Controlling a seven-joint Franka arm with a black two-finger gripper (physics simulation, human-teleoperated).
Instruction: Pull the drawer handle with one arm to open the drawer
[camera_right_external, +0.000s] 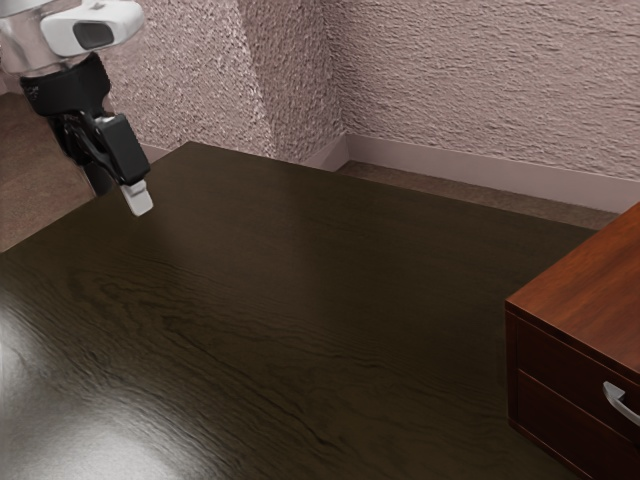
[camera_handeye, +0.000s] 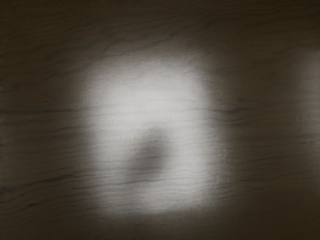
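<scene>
black hand (camera_right_external: 138, 199) tilted, abv table (camera_right_external: 300, 300) edge | drawer handle (camera_right_external: 620, 402) well apart

The cabinet (camera_right_external: 580, 300) and its drawer handle (camera_right_external: 619, 401) are cut off by the exterior view's right edge.

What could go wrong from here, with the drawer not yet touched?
1. The pincer hangs at the table's far corner, well away from the handle; a long approach may drift off it.
2. The handle sits on the cabinet's front, below its top, so a descent from above might strike the top.
</scene>
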